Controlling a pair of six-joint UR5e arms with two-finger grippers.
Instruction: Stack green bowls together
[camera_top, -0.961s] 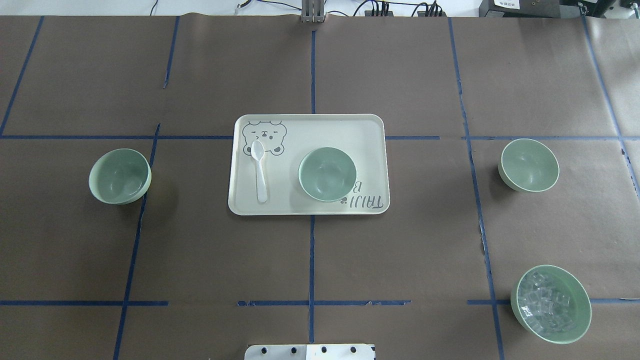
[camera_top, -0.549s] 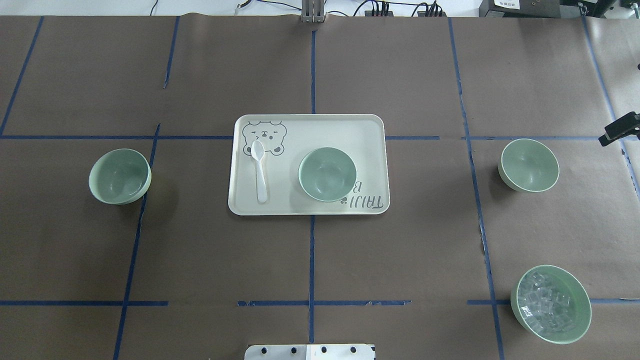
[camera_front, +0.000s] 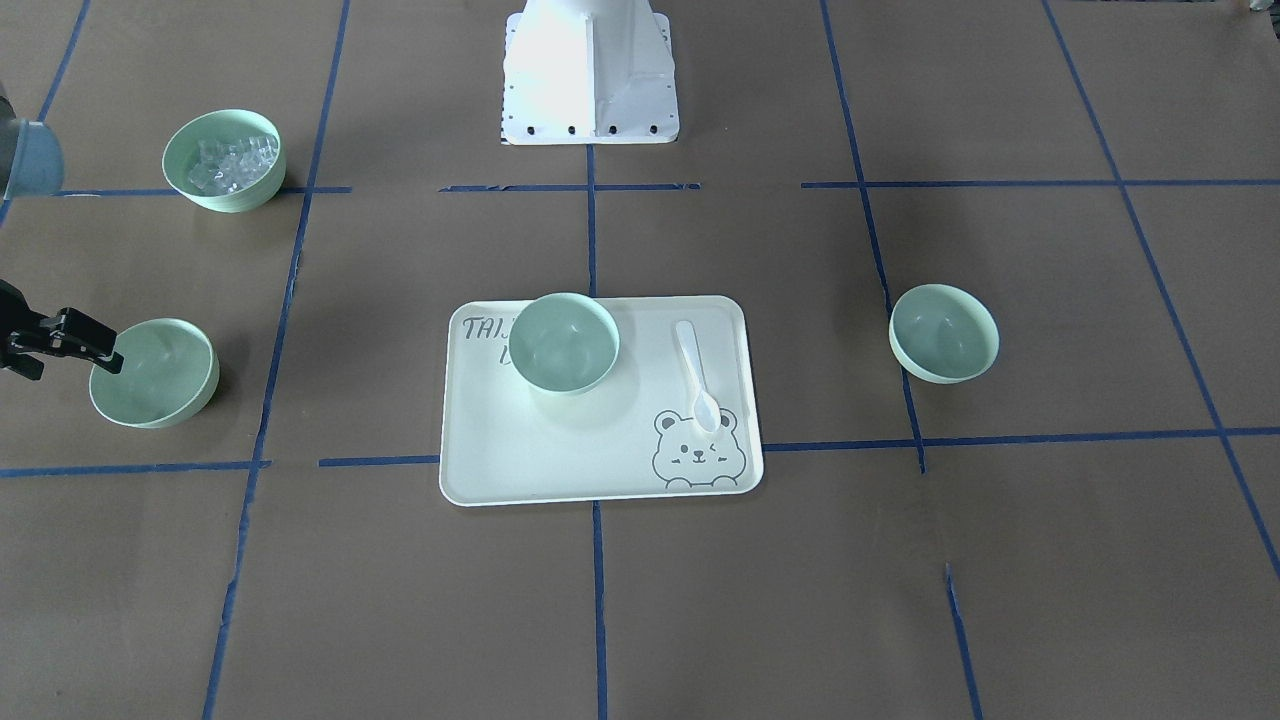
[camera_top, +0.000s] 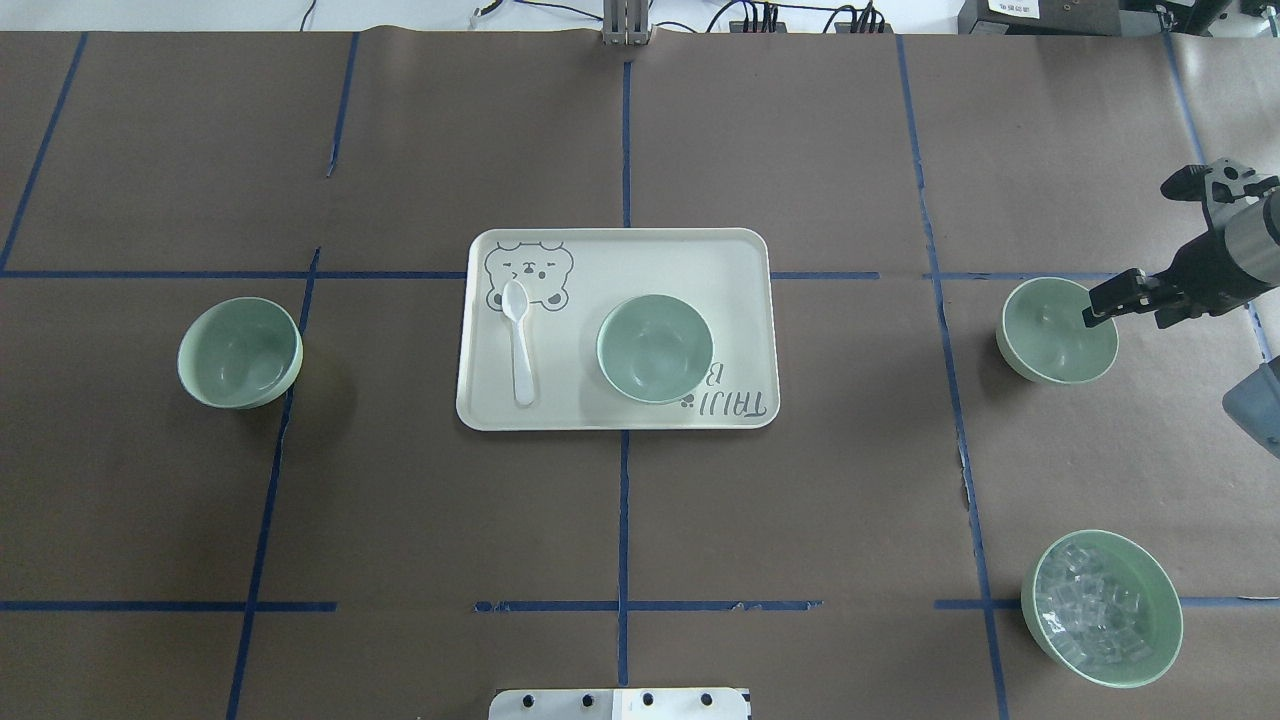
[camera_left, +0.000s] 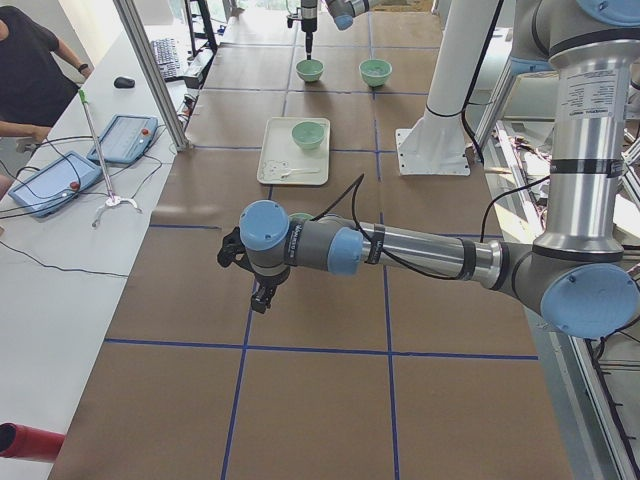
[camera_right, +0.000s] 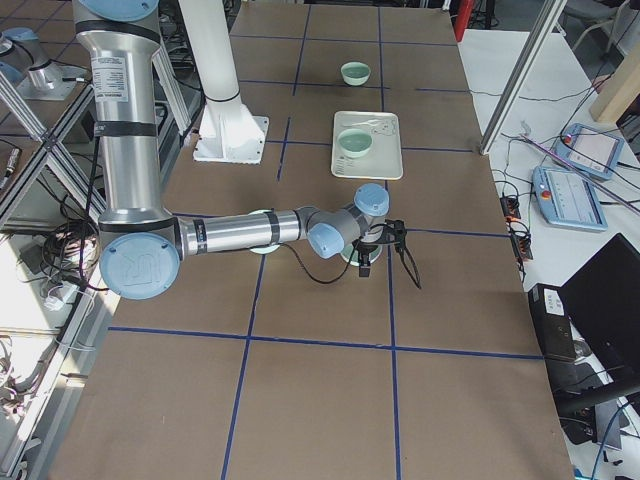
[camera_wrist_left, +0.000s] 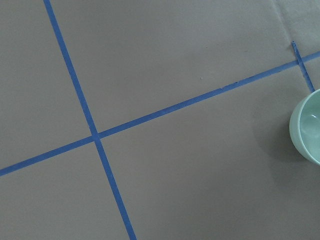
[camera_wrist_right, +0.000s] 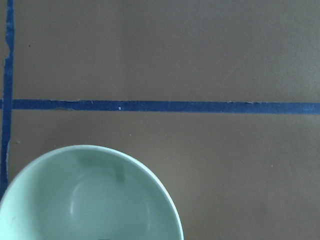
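We count three small round pale mint-green plastic bowls, all upright, well apart, none stacked. Clock readings follow the overhead view, 12 o'clock pointing away from the robot's base.

The middle bowl (camera_top: 654, 348) sits on the pale rectangular tray with a bear drawing (camera_top: 620, 260), in its 4 o'clock part, covering some printed lettering. The white plastic spoon (camera_top: 519, 345) lies on the tray's 9 o'clock side, scoop end on the bear.

The left bowl (camera_top: 240, 352) stands on the brown paper-covered counter (camera_top: 800, 520) at the tray's 9 o'clock, just beside a blue tape line (camera_top: 279, 450). The right bowl (camera_top: 1045, 335) stands at the tray's 3 o'clock.

The right gripper (camera_top: 1128, 250) hangs at the right bowl's 3 o'clock, jaws spread wide, holding nothing. One fingertip (camera_top: 1103, 303) overlaps that bowl's 3 o'clock rim; we cannot tell whether it touches.

The left gripper (camera_left: 262, 295) shows only in the left side view, over bare counter, so we cannot tell how far open it is. Its wrist view catches the left bowl's rim at the frame's 3 o'clock edge.

The brighter-green bowl of clear ice-like cubes (camera_top: 1030, 612) sits at the right bowl's 6 o'clock, well apart.
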